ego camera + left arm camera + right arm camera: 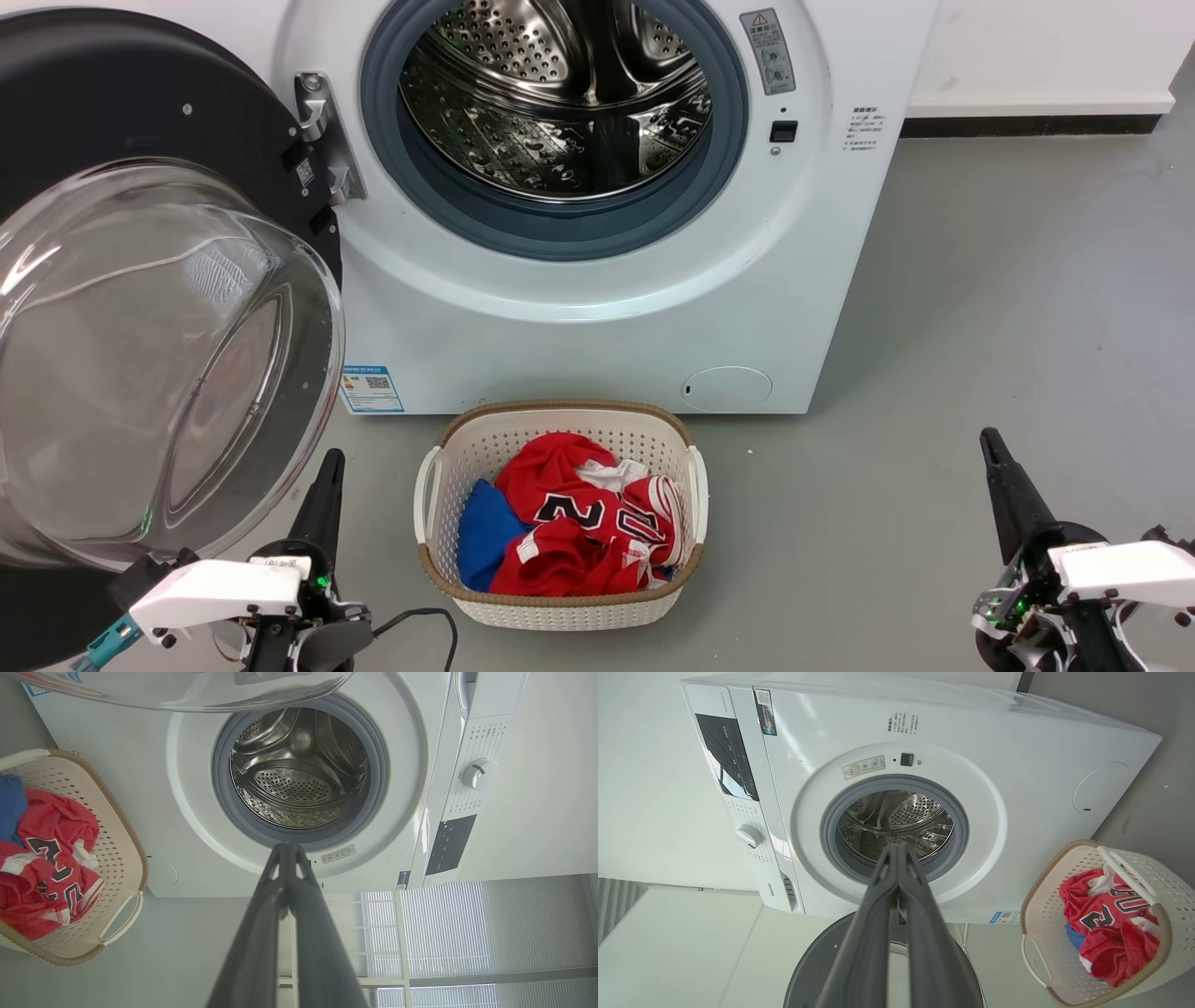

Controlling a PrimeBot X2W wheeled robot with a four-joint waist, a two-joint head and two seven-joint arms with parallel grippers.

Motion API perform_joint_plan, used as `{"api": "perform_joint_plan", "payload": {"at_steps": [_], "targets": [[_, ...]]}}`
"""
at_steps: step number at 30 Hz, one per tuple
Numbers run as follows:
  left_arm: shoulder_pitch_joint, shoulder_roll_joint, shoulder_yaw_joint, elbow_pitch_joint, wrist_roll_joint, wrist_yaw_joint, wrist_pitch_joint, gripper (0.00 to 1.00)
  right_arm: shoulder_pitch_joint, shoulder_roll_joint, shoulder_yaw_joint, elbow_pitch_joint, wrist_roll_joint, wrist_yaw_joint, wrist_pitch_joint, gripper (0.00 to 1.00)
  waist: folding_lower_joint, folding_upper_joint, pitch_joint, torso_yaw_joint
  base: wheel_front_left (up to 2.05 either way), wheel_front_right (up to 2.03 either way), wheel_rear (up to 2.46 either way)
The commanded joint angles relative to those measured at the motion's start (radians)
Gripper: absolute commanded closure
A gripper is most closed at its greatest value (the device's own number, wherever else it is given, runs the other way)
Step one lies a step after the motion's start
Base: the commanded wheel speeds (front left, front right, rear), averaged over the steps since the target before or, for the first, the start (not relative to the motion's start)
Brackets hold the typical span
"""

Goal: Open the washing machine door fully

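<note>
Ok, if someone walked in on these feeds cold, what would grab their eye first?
The washing machine door hangs wide open at the left, its glass window bulging out, with the shiny steel drum exposed beside it. Next, the red clothes in the white basket on the floor before the washing machine.

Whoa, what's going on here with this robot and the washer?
A two-armed robot faces a white washing machine. Its big black washing machine door stands swung wide open to the robot's left, leaving the steel drum exposed. Both grippers sit low, shut and holding nothing: the left gripper near the door's lower edge, the right gripper over bare floor. A laundry basket of red and blue clothes sits in front.
</note>
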Motion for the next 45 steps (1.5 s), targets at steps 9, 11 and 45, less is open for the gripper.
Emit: {"api": "perform_joint_plan", "payload": {"at_steps": [9, 11, 45], "targets": [[-0.012, -0.01, 0.026, -0.005, -0.062, -0.02, 0.021, 1.0, -0.021, 0.0, -0.011, 0.007, 0.078, 0.0, 0.013, 1.0, -0.0001, -0.0001, 0.0, 0.004, 0.0, 0.0, 0.0], [-0.013, -0.013, 0.031, -0.005, -0.073, -0.022, 0.026, 1.0, -0.023, 0.0, -0.013, 0.008, 0.092, 0.0, 0.017, 1.0, -0.0001, -0.0001, 0.0, 0.005, 0.0, 0.0, 0.0], [-0.013, -0.017, 0.039, -0.005, -0.092, -0.026, 0.032, 1.0, -0.025, 0.008, -0.024, 0.011, 0.108, 0.0, 0.025, 1.0, -0.0001, -0.0001, 0.0, 0.007, 0.0, 0.0, 0.0]]}}
